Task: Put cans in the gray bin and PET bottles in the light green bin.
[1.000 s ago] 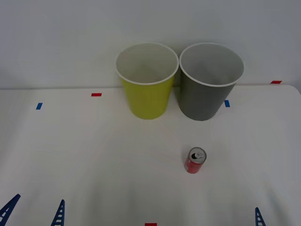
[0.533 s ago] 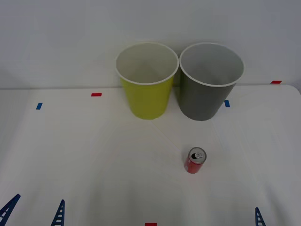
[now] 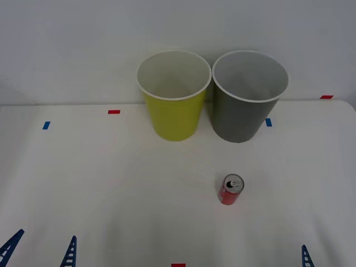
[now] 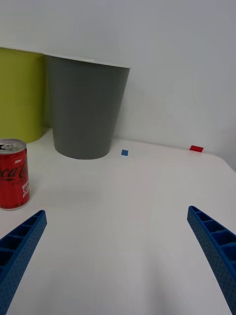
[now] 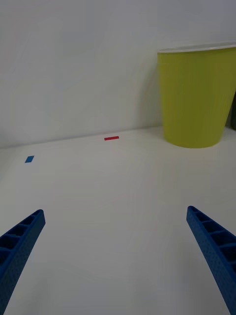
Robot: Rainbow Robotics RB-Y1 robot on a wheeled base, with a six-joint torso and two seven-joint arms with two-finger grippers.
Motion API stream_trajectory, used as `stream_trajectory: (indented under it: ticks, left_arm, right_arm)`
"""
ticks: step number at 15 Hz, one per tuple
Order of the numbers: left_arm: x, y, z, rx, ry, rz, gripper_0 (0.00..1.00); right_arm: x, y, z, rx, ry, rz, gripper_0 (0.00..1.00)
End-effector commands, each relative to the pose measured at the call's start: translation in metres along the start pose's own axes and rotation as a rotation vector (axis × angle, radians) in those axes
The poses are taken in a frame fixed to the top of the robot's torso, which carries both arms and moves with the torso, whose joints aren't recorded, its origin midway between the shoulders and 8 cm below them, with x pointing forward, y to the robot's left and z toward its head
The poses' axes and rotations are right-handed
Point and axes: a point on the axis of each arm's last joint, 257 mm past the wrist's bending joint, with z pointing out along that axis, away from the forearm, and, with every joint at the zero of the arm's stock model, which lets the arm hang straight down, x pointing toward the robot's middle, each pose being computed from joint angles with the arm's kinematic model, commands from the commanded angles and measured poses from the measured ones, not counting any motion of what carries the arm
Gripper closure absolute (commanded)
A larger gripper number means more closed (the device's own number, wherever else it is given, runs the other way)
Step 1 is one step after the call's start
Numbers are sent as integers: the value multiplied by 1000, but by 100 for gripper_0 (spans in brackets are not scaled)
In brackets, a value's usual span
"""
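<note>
Standing upright, can (image 4: 13, 173), label readable from right wrist, gray bin (image 3: 248, 97) beyond

A small red can (image 3: 231, 190) with a silver top and pull-tab stands upright on the table, nearer than the bins and right of centre. At the far edge stand two tall tapered white-rimmed bins, side by side: the light green bin (image 3: 173, 114) left, the gray bin (image 3: 240, 117) right.

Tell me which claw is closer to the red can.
The right claw: the can stands just ahead of it, beside one finger. The left claw hangs farther from the can, at the table's near left.
</note>
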Motion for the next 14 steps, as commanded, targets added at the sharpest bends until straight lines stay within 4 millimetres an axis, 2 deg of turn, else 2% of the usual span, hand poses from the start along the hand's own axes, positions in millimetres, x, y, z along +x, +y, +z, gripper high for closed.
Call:
stream_trajectory:
  ticks: [1,6,7,11,14]
  left_arm:
    - [0,0,0,0,0,0,0]
    - [0,0,0,0,0,0,0]
    - [0,0,0,0,0,0,0]
    - [0,0,0,0,0,0,0]
    - [0,0,0,0,0,0,0]
  right_arm:
    - [0,0,0,0,0,0,0]
    - [0,0,0,0,0,0,0]
    - [20,6,-6,10,45,25,0]
    - [15,8,-7,-2,15,42,0]
    - [12,30,-9,-78,6,56,0]
